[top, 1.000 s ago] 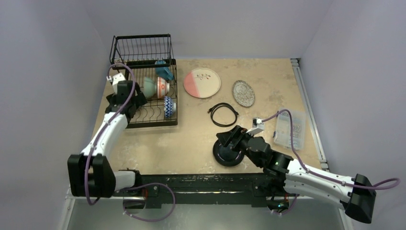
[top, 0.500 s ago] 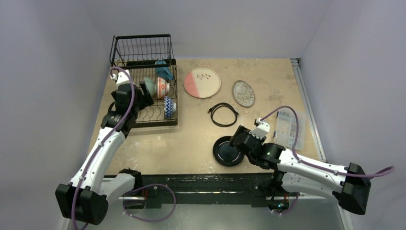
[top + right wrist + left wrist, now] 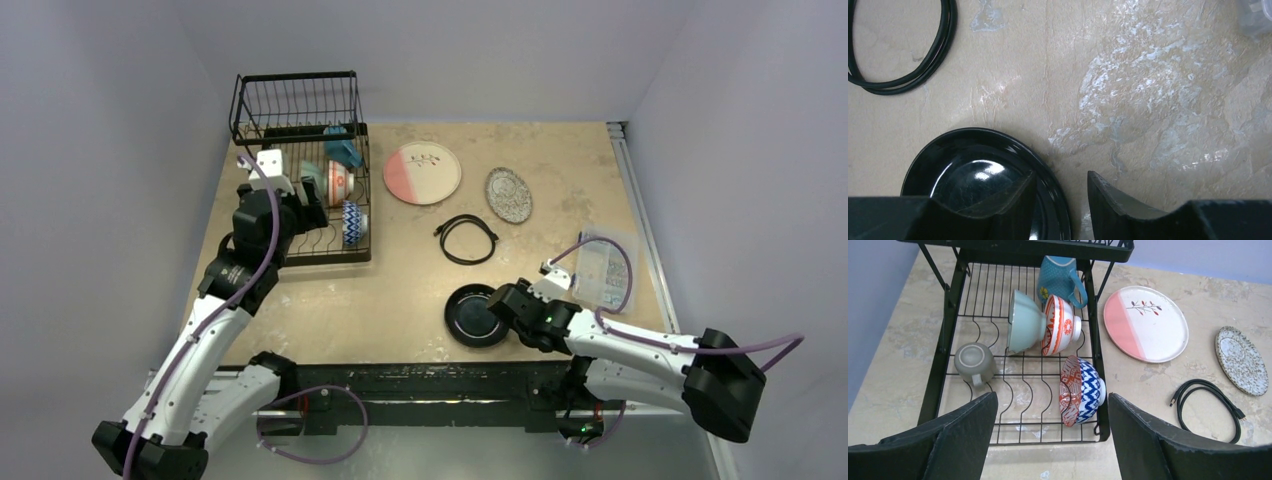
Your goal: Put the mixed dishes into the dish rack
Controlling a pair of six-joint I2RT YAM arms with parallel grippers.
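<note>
Beige stone table (image 3: 1148,100) carries the black plate (image 3: 983,175), lying flat. Its rim sits between the parted fingers of the right gripper (image 3: 1060,181), one over the dish and one outside it, with nothing clamped. The step looks like grasping this plate. Next it must pinch the rim, lift, and carry the plate far left to the rack (image 3: 939,347), which sits beneath the left gripper (image 3: 1051,399), spread and empty.

The left arm (image 3: 200,335) and right arm (image 3: 645,355) share white links, black joints, looping purple cables, scuffed black jaws.
</note>
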